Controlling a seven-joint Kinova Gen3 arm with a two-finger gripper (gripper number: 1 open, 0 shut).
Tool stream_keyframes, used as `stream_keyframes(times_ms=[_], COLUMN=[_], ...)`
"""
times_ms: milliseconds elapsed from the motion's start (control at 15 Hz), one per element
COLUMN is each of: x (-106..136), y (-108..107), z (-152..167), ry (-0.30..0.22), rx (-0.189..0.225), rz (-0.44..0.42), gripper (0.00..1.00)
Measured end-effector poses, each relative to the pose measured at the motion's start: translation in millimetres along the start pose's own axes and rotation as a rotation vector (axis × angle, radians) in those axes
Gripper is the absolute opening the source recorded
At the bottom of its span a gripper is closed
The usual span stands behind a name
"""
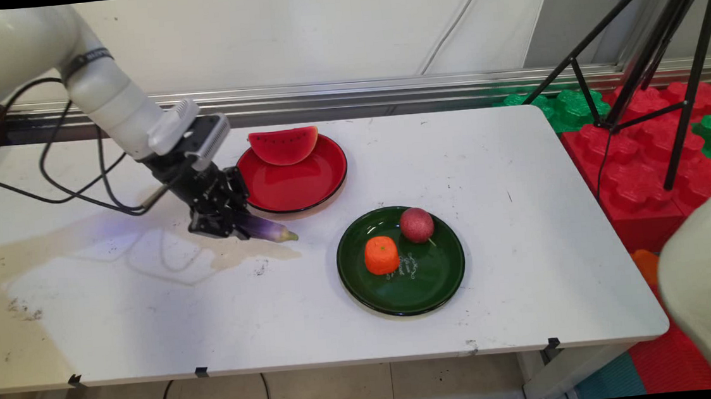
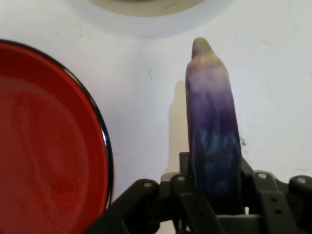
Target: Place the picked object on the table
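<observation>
So the gripper is clamped on a purple eggplant, pinching its fat end so the green tip pokes out ahead, low over the white table. Using the red plate as the landmark: the eggplant sits just off its front-left rim, not touching as far as I can tell. A watermelon slice leans on the plate's far rim. Count: two plates, the red one and a green plate off to its front-right with one orange and one reddish fruit, plus one eggplant.
</observation>
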Motion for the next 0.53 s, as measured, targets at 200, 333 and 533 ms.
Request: stream_keyframes(times_ms=[200,333,533], x=[3,4,4], y=[-8,-12,-16], z=[18,28,39], ry=[-0.008,-0.013,-0.019], rx=[-0.008,-0.012,-0.022], rz=[0.034,0.049,0.068], gripper=[0.00,0.00,0.00])
